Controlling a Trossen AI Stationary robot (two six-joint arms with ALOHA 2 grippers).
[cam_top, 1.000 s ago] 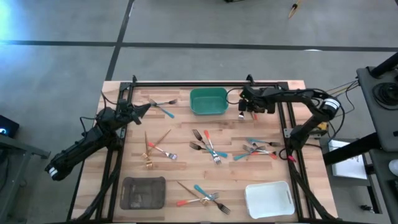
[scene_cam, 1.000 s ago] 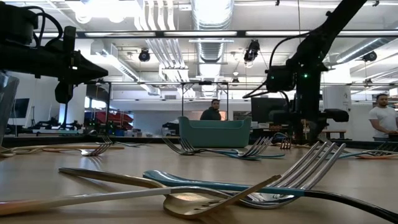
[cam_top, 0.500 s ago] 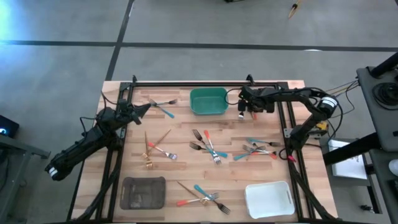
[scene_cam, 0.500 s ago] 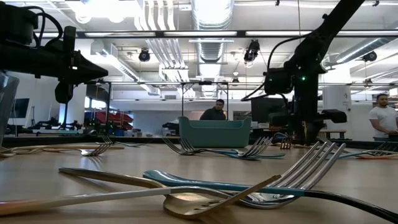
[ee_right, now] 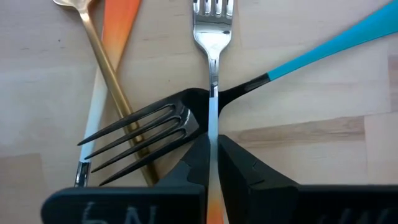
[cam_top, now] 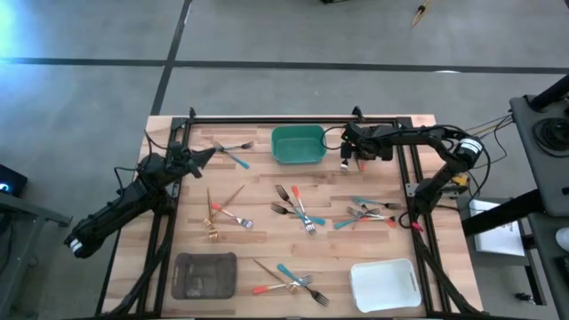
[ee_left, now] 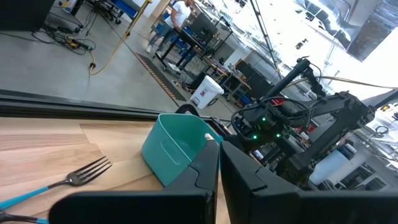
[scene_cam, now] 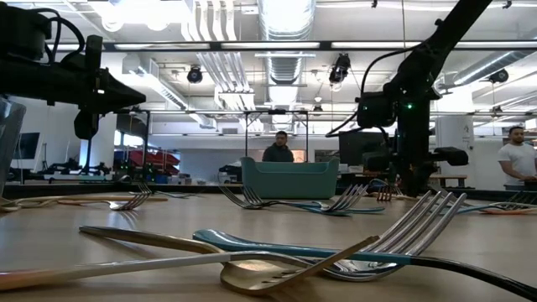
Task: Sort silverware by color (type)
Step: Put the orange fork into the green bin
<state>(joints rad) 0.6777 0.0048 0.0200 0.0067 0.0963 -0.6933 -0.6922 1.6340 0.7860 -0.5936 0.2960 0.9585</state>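
My right gripper [cam_top: 347, 159] [ee_right: 214, 163] points steeply down just right of the green tray [cam_top: 298, 144], shut on a silver fork with a red-orange handle [ee_right: 213, 74]. That fork lies across a dark fork with a teal handle [ee_right: 249, 87]. A gold utensil [ee_right: 109, 74] and a second orange-handled piece [ee_right: 106, 81] lie crossed beside them. More silverware lies in loose heaps at mid table [cam_top: 298, 209], at the right [cam_top: 369, 213], near the front [cam_top: 289, 280] and at the far left [cam_top: 231, 151]. My left gripper [cam_top: 210, 153] [ee_left: 219, 163] waits shut and level at the table's left. My right gripper pinches the orange-handled fork's slim silver stem [ee_right: 213, 127] between its two fingers, well behind the tines. The fingers come steeply from above, one on each side of the stem. The fork lies flat across the teal-handled fork, its tines [ee_right: 213, 9] pointing away from the gripper.
A grey tray [cam_top: 204, 276] sits at the front left and a white tray [cam_top: 384, 284] at the front right. Black frame rails [cam_top: 409, 178] run along the table's sides and back. People stand in the room beyond the table [scene_cam: 516, 164].
My right gripper has sunk a little toward the table beside the green tray. The silverware has stayed where it lay.
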